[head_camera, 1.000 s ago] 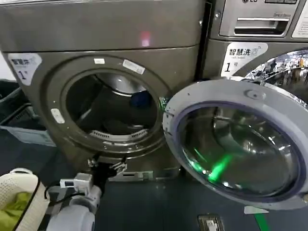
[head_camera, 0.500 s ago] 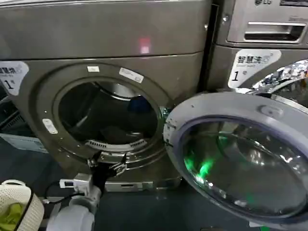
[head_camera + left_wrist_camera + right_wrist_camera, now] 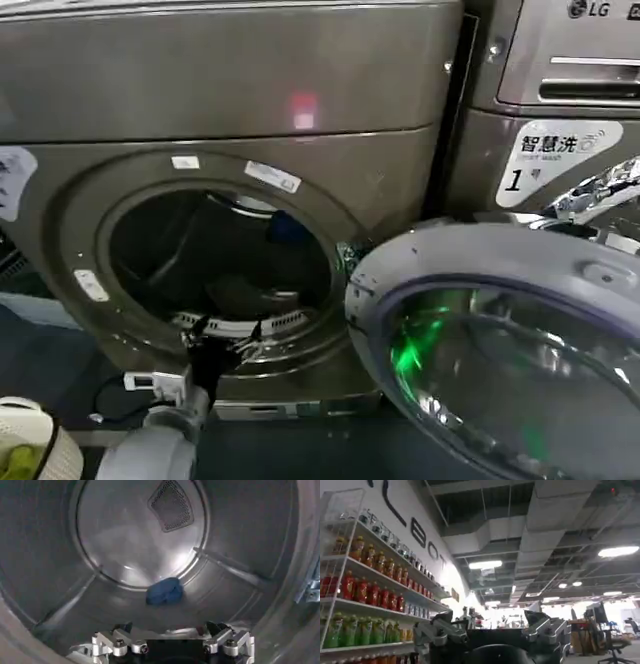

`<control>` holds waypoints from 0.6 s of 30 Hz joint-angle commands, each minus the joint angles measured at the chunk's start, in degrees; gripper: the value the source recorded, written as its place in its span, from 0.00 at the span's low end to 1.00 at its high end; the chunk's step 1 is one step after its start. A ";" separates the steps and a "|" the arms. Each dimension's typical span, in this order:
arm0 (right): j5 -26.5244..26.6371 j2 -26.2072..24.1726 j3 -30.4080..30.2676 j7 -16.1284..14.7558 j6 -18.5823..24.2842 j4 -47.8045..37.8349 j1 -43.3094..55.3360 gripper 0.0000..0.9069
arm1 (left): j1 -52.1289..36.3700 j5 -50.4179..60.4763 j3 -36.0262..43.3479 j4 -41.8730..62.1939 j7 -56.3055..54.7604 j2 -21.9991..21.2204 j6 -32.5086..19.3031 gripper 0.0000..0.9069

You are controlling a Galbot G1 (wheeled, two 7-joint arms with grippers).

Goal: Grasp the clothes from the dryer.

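Since 1.0 s ago your left gripper (image 3: pixel 222 335) has advanced to the grey front-loading dryer's (image 3: pixel 230 120) round opening, fingers spread and empty, while the crumpled blue cloth (image 3: pixel 163 590) lies far inside the drum.

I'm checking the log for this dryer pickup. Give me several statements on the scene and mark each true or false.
1. The dryer door is swung open. True.
2. The left gripper is shut on the blue cloth. False: it is open, at the drum's mouth, with the cloth lying deeper in the drum, untouched.
3. A single blue cloth lies near the drum's back wall. True.
4. The right gripper reaches into the drum. False: it is open, pointing up toward the ceiling beside shelves of bottles.
5. The drum is packed with clothes. False: one small blue piece.
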 commanded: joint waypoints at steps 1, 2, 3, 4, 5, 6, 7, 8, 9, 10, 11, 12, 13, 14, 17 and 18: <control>-0.03 0.05 0.06 0.05 -0.02 -0.15 0.00 1.00 | -0.04 0.04 0.05 0.08 0.02 -0.02 2.81 1.00; -0.05 0.06 0.06 0.05 -0.01 -0.16 -0.02 1.00 | -0.06 0.05 0.07 0.13 0.01 -0.04 2.81 1.00; -0.05 0.05 0.03 0.05 -0.02 -0.18 0.00 1.00 | -0.07 0.04 0.09 0.16 0.01 -0.06 2.81 1.00; -0.04 0.06 0.01 0.06 -0.02 -0.16 0.02 1.00 | -0.06 0.09 0.09 0.18 -0.01 -0.10 2.81 1.00; -0.12 0.14 -0.15 0.29 -0.10 0.04 0.03 1.00 | -0.04 0.09 0.09 0.17 -0.02 -0.09 2.81 1.00; -0.25 0.15 -0.31 0.75 -0.31 0.14 0.03 1.00 | -0.02 0.12 0.07 0.18 -0.02 -0.07 2.81 1.00; -0.21 0.18 -0.40 1.27 -0.79 0.45 0.13 1.00 | -0.01 0.13 0.05 0.17 -0.02 -0.04 2.81 1.00; -0.16 0.19 -0.36 1.30 -0.97 0.55 0.15 1.00 | -0.02 0.29 0.03 0.18 -0.01 -0.04 2.81 1.00; -0.23 0.21 -0.30 1.25 -1.49 0.77 0.10 1.00 | -0.03 0.41 0.02 0.19 -0.05 -0.07 2.81 1.00; -0.41 0.22 -0.39 1.12 -1.49 0.81 -0.02 1.00 | 0.02 0.84 0.03 0.23 -0.02 -0.08 2.81 1.00; -0.55 0.14 -0.40 1.08 -1.46 0.75 -0.08 1.00 | 0.03 3.46 0.18 0.51 0.36 -0.15 2.81 1.00; -0.55 0.08 -0.32 0.99 -1.38 0.59 -0.10 1.00 | -0.09 4.68 0.22 1.02 0.53 -0.26 2.81 1.00; -0.58 0.00 -0.25 0.95 -1.32 0.39 -0.08 1.00 | -0.28 4.68 0.20 1.44 0.52 -0.29 2.81 1.00; -0.57 -0.04 -0.29 0.94 -1.30 0.20 -0.08 1.00 | -0.55 4.68 0.18 1.82 0.52 -0.30 2.81 1.00; -0.50 0.11 -0.63 0.71 -1.35 0.37 0.05 1.00 | -3.05 8.14 -0.28 3.85 3.04 -0.32 2.81 1.00; -0.45 0.24 -0.77 0.42 -1.37 0.56 0.22 1.00 | -4.47 10.15 -0.56 4.56 5.70 -0.22 2.81 1.00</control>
